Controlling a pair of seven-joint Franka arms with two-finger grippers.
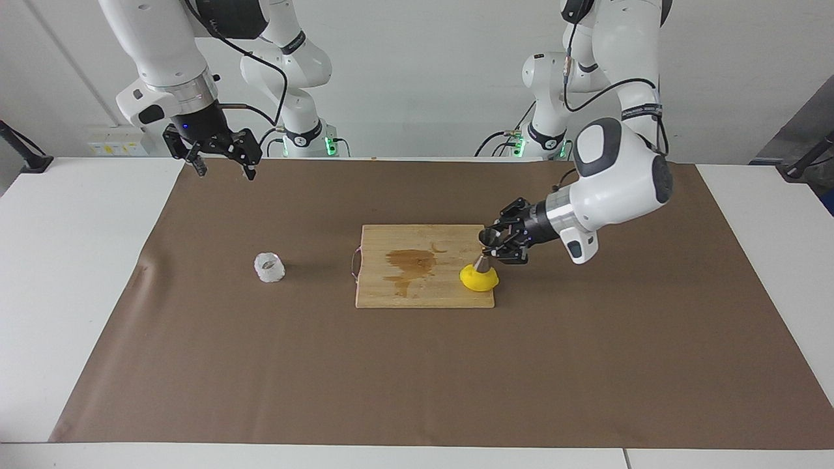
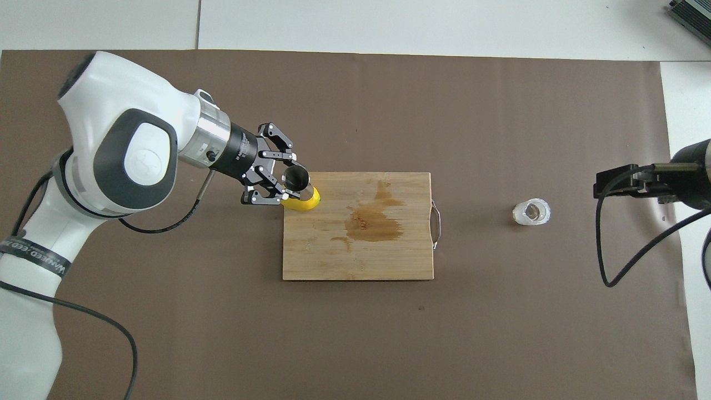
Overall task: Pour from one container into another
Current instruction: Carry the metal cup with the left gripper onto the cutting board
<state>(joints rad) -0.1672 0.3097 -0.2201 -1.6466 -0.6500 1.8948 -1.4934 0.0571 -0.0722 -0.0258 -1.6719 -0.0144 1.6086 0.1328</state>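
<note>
The left gripper [image 1: 493, 245] clamps the steel jigger [image 1: 485, 251] — lemon [image 1: 479, 279] directly beneath it. The right gripper [image 1: 221, 159] waits, jaws wide — the tumbler [image 1: 269, 267] well below it.

Lemon [image 1: 479, 279] yellow — mat [image 1: 417, 365] brown — jigger [image 1: 487, 242] steel-grey.

left arm: reaches in low from the 9 o'clock edge of the overhead view, wrist angled down.
left gripper [image 1: 490, 244]: fingers clamped on something held.
right arm: waits raised at 10 o'clock in the facing view.
right gripper [image 1: 223, 165]: points down, fingers spread apart.
</note>
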